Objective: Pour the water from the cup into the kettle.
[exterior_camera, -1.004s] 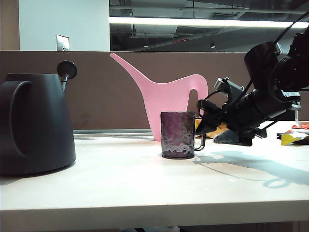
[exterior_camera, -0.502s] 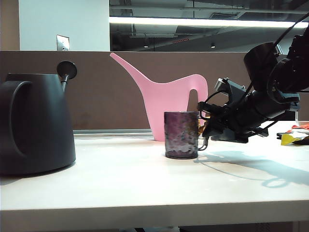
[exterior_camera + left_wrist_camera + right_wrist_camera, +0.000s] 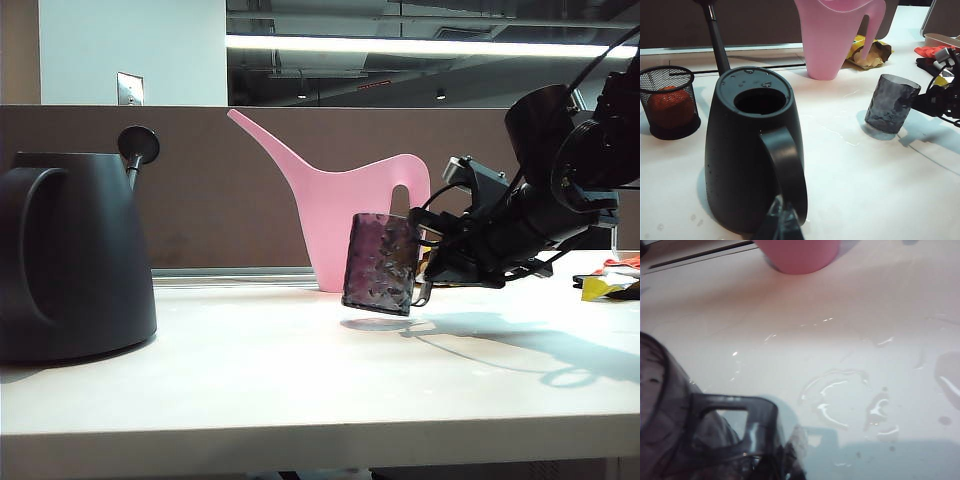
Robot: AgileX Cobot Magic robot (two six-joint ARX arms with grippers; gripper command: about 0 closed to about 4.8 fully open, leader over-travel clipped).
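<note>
Cup (image 3: 381,263), tilted and just off the table (image 3: 300,380) right of the kettle (image 3: 72,255), hangs by its handle in the clamped right gripper (image 3: 428,262), arm reaching level from the right; left gripper (image 3: 782,225) near the kettle, state unclear.

1. Cup (image 3: 380,262): see-through glass, purplish-grey, dimpled hammered wall, glossy glints.
2. Kettle (image 3: 70,255): matt black, smooth body, water beads round the opening.
3. Watering can (image 3: 350,215): smooth pink plastic, satin sheen.
4. Table (image 3: 300,380): pale, smooth, shiny wet smears.
5. Basket (image 3: 671,102), far left: black wire mesh.
6. Wrapper (image 3: 867,50): crinkled, glossy yellow-brown.
</note>
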